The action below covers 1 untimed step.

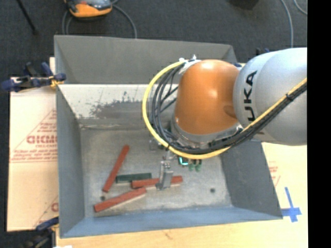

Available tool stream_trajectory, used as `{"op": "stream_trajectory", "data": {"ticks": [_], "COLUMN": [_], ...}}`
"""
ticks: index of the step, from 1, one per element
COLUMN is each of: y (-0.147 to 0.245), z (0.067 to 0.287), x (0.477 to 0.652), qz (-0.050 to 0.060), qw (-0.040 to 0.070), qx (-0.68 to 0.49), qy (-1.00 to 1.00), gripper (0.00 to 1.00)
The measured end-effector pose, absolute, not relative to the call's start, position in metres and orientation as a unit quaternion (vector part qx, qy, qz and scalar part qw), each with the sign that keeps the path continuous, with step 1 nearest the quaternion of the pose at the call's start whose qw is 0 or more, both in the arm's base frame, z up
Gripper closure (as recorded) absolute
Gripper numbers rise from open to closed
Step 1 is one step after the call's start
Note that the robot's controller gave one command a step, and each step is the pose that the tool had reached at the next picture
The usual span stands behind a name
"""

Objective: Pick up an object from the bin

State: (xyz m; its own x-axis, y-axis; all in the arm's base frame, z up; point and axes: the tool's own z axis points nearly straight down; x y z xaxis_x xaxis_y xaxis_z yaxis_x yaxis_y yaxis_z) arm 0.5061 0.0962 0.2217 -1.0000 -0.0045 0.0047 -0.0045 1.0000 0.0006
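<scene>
The grey metal bin (68, 154) is the largest thing here: sloped walls and a flat, scuffed floor that is mostly bare. The arm (271, 105), with its orange cover (207, 97) and looped cables, hangs directly above the pincer (164, 182) and shades the floor behind it.

The pincer stands low, at or just above a short red bar (177, 180). The bar passes beneath it and sticks out on its right. How wide the pincer stands, and whether it has hold of the bar, I cannot tell.

To its left a dark green bar (132, 179) lies alongside the red one's left part, very close or touching. Further left a long red bar (116, 168) lies slanted. Below and left of the pincer, another long red bar (120, 199) nearly meets the short one's end.

The short bar looks stiff, light and smooth, probably wood or plastic, and unlikely to break. It is best taken across its narrow width near the middle. The green neighbour crowds the left side, while the right has free room.
</scene>
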Motion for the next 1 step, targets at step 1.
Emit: {"op": "stream_trajectory", "data": {"ticks": [1], "y": [0.0957], "z": [0.2258], "x": [0.5075], "qz": [-0.001], "qw": [-0.001], "qx": [0.001], "qy": [-1.000], "gripper": [0.00]}}
